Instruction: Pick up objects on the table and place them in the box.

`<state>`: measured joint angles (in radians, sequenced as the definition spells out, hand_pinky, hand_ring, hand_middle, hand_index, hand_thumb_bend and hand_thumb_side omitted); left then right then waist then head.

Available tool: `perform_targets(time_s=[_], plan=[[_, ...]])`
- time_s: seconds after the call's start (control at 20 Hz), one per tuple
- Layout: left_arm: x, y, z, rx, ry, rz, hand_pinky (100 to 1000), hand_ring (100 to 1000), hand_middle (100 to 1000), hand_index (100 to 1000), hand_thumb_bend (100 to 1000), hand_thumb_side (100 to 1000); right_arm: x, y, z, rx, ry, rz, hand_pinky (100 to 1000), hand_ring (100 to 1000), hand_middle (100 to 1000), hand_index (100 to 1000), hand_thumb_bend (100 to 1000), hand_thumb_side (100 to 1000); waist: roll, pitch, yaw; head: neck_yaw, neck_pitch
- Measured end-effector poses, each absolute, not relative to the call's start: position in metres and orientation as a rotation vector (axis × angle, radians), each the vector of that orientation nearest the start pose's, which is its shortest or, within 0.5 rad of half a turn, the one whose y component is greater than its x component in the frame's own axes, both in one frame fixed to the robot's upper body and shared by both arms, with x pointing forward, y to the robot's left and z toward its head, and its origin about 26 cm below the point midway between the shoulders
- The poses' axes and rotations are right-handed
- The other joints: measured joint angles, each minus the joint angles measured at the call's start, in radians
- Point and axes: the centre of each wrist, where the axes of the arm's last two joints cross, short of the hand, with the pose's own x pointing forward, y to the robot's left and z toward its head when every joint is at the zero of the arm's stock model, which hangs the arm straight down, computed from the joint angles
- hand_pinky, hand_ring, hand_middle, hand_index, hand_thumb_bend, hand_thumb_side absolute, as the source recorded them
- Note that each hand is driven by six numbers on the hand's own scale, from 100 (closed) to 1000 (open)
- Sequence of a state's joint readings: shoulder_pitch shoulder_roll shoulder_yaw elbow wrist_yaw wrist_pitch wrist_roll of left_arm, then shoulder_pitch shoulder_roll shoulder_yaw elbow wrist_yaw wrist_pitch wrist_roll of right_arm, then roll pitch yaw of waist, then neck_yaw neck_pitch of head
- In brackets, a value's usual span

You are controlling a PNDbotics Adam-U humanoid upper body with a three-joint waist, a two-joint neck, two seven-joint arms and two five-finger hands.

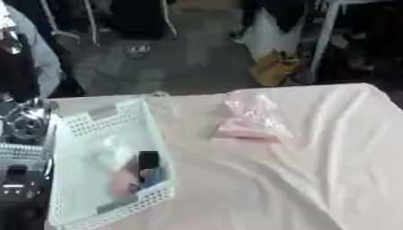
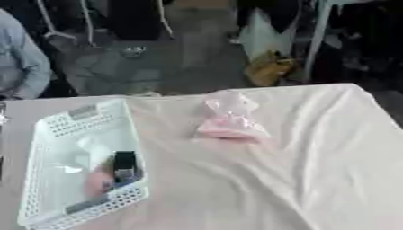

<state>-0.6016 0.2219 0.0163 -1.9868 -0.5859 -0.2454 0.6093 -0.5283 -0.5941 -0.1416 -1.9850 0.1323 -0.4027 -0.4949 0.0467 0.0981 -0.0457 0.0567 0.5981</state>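
A white perforated box (image 2: 59,128) lies on the left of the table, its long side running away from me. Inside it rest a black oblong thing (image 2: 123,161), a blue thing (image 1: 154,176), a pinkish rounded thing (image 2: 97,183) and something pale and clear (image 2: 88,148). A clear plastic bag with pink contents (image 2: 228,117) lies on the cloth to the right of the box, near the far edge. Part of my left arm (image 1: 24,121), silver joints and black casing, shows at the left edge beside the box. Neither hand is visible.
A pale pink cloth (image 2: 299,170) with creases covers the table. Beyond the far edge lie a grey floor, chair legs (image 1: 93,22) and a yellow bag (image 1: 274,67). The table's right edge falls away at the upper right.
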Motion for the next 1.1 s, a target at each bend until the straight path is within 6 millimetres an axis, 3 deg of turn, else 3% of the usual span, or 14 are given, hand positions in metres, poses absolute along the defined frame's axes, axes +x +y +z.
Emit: perform_targets(time_s=[0.6, 0.8, 1.1], plan=[[0.316, 0.216, 0.279, -0.895, 3.077, -0.2, 835, 932, 818, 899, 100, 872, 0.301, -0.304, 0.314, 0.691, 3.102, -0.084, 848, 912, 863, 882, 100, 1000, 0.0, 0.0, 0.005, 0.0, -0.002], [0.316, 0.216, 0.279, -0.895, 3.077, -0.198, 836, 932, 818, 899, 100, 870, 0.299, -0.298, 0.332, 0.837, 3.089, -0.364, 871, 947, 888, 893, 100, 1000, 0.0, -0.011, 0.015, -0.005, -0.002], [0.316, 0.216, 0.278, -0.89, 3.078, -0.19, 836, 932, 817, 898, 100, 867, 0.296, -0.277, 0.361, 1.097, 2.959, -0.996, 884, 953, 910, 923, 101, 1000, -0.013, -0.012, 0.042, -0.026, -0.002]])
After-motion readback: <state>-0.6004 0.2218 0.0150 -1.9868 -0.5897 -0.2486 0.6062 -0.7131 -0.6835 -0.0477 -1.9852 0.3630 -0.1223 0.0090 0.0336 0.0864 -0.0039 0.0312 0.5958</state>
